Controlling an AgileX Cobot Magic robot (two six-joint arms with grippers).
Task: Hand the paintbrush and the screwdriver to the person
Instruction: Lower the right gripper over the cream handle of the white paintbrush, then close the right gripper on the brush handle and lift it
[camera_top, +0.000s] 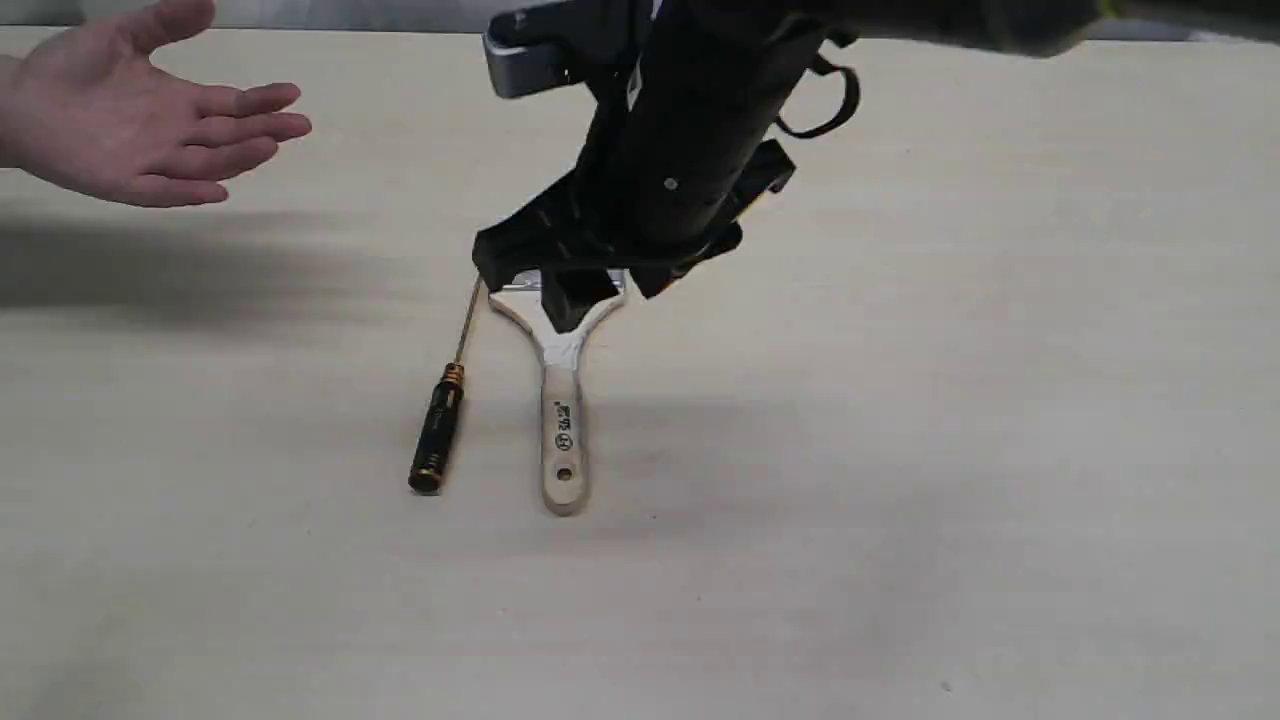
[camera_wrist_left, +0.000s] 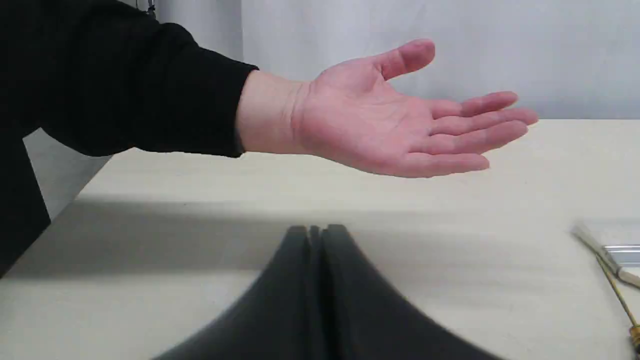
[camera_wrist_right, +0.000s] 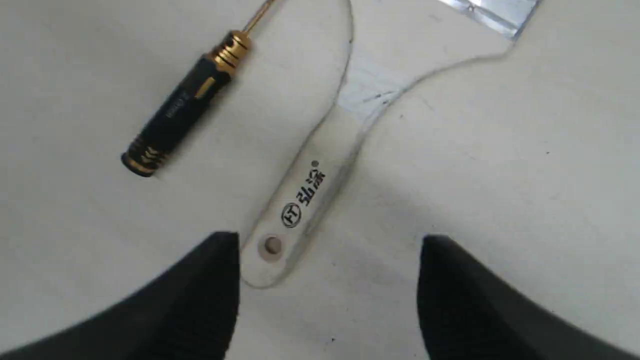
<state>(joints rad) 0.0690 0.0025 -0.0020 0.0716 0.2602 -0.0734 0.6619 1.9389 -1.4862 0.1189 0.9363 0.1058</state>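
Observation:
The paintbrush (camera_top: 562, 420) lies flat on the table, handle toward the near edge, its ferrule and bristles hidden under my right arm. The screwdriver (camera_top: 438, 430) lies just left of it, black handle near, thin shaft pointing away. My right gripper (camera_top: 580, 280) hangs open low over the brush's head. In the right wrist view the open right gripper (camera_wrist_right: 330, 242) frames the paintbrush (camera_wrist_right: 305, 195) handle end, with the screwdriver (camera_wrist_right: 175, 110) beside it. The person's hand (camera_top: 130, 110) waits palm up at the far left. My left gripper (camera_wrist_left: 315, 232) is shut and empty below the hand (camera_wrist_left: 390, 120).
The pale table (camera_top: 950, 450) stretches bare to the right and toward the near edge. The left wrist view catches the paintbrush's ferrule (camera_wrist_left: 622, 255) and the screwdriver's shaft (camera_wrist_left: 617, 295) at its edge. The left arm does not show in the exterior view.

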